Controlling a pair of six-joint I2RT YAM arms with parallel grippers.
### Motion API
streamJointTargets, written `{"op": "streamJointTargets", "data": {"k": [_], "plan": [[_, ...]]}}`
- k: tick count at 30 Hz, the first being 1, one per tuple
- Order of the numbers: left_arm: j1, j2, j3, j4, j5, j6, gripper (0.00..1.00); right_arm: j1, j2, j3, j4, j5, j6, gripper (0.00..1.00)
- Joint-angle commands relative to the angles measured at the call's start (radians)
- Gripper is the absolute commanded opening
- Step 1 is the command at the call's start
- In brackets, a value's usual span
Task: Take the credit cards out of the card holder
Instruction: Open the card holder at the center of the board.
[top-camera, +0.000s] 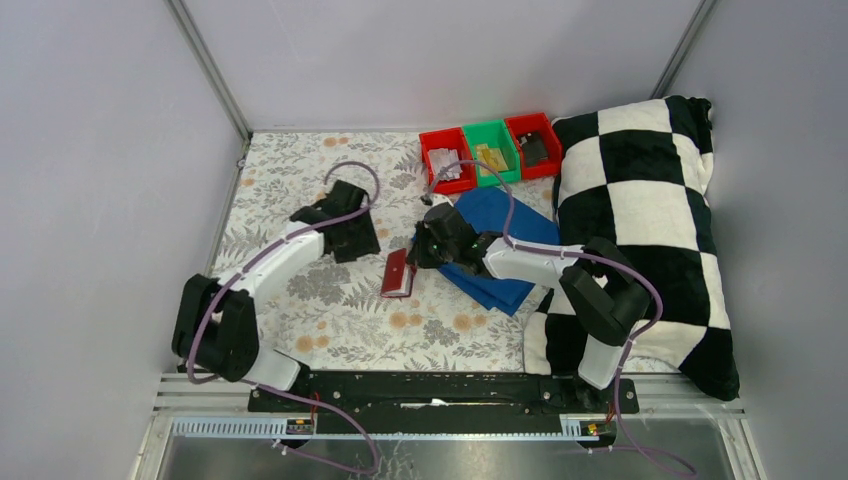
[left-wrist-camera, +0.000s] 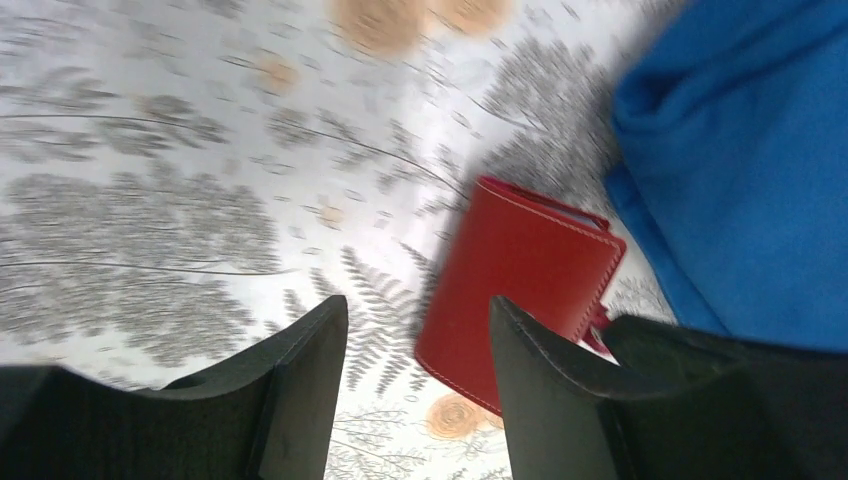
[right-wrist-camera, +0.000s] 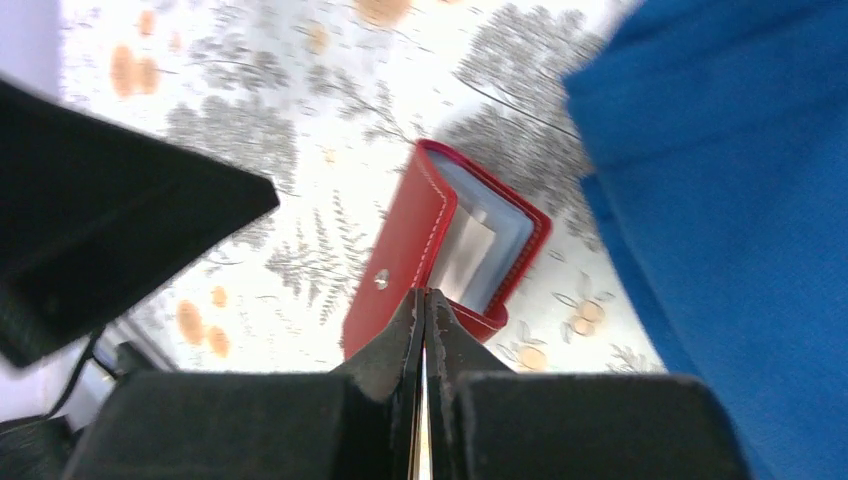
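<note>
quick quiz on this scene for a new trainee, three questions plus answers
1. True or false: the left tool is shut.
2. The cloth lying beside the card holder is: A green, B blue, C yellow.
3. Fill in: in the right wrist view, the card holder is partly ___, showing its grey-blue inside.

Key: 1 false, its fingers stand apart. 2 B. 3 open.
</note>
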Motion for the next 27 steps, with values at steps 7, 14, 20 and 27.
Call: {"op": "streamJointTargets", "data": {"k": [7,14,20,27], "plan": [[0.353,-0.207,-0.006,-0.071,0.179,0.158,0.68,0.133,0.035,0.302,-0.027,-0.167,-0.080,0.00],[0.431,-0.219,-0.007,-0.094,0.197,0.198,0.68,0.169,0.166,0.453,-0.049,-0.219,-0.060,0.00],[0.432,-0.206,-0.056,-0.057,0.265,0.197,0.68,0.153,0.100,0.347,-0.038,-0.165,-0.070,0.00],[0.432,-0.165,-0.138,0.033,0.380,0.153,0.76,0.123,-0.022,0.052,-0.025,-0.086,-0.067,0.00]]}}
